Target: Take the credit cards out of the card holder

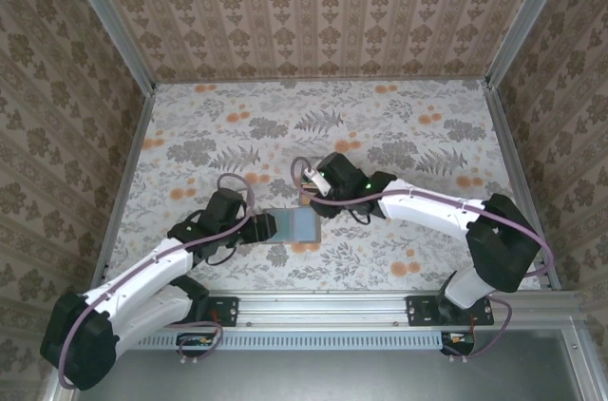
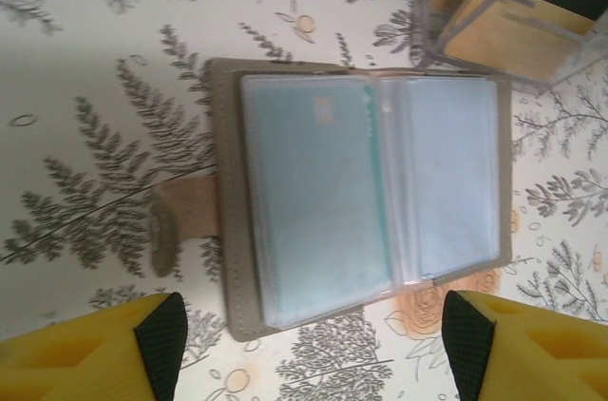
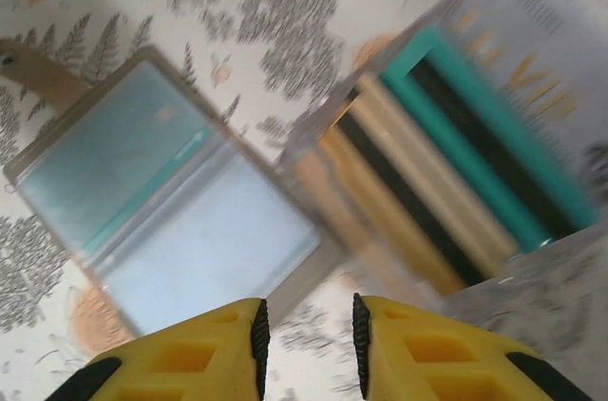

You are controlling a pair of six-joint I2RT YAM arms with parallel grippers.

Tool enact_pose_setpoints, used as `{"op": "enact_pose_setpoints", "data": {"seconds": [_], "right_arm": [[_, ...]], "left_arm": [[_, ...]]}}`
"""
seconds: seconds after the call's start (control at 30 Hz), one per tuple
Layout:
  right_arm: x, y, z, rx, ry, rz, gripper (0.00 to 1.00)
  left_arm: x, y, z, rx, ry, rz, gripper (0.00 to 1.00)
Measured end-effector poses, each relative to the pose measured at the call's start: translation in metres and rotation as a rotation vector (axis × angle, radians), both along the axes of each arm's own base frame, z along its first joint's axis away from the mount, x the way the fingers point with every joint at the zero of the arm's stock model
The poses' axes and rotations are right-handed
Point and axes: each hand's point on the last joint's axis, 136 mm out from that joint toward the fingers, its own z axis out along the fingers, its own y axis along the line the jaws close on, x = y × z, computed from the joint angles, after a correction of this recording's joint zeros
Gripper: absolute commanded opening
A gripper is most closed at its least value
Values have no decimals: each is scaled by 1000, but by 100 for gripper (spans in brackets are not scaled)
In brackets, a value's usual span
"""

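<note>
The card holder point(image 2: 226, 211) lies open and flat on the floral table, with a taupe rim and blue-grey clear pockets. A teal card edge point(image 2: 377, 149) shows inside its left pocket. Credit cards stand in a clear box beside it: teal and tan ones with black stripes. They also appear at the top right of the left wrist view point(image 2: 494, 35). My left gripper point(image 2: 315, 353) stands open just short of the holder's near edge point(image 1: 290, 226). Over bare table by the cards, my right gripper point(image 3: 310, 349) is open and holds nothing.
The holder's tan strap point(image 2: 185, 206) sticks out from its left side. Patterned walls point(image 1: 313, 11) with metal rails close in the table at the back and both sides. Free floral surface point(image 1: 399, 125) lies behind the arms.
</note>
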Motion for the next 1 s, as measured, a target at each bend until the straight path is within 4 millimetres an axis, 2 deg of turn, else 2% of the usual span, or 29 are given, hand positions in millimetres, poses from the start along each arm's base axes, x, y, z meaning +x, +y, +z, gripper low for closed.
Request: {"op": "enact_pose_setpoints", "data": {"seconds": [0.1,0.23,0.4,0.53,0.77,1.0], "right_arm": [[-13,1,-17,49,79,-70,23],[-19,10,-31,120,131,-134,20],[-27,22,-55,146,187,-184,21],[-35,21,-73,126,217,-223,23],[-36,10,-77,113,193,-288,28],[-36,2,-78,97,178,-313,29]], "left_arm": [[0,-11,3,10,-7,-33,66],[3,-20,0,31,3,-53,62],[5,-21,-17,72,44,-48,58],[6,-21,-27,91,65,-45,57],[8,-22,-35,104,79,-45,56],[9,-23,-36,103,78,-45,55]]}}
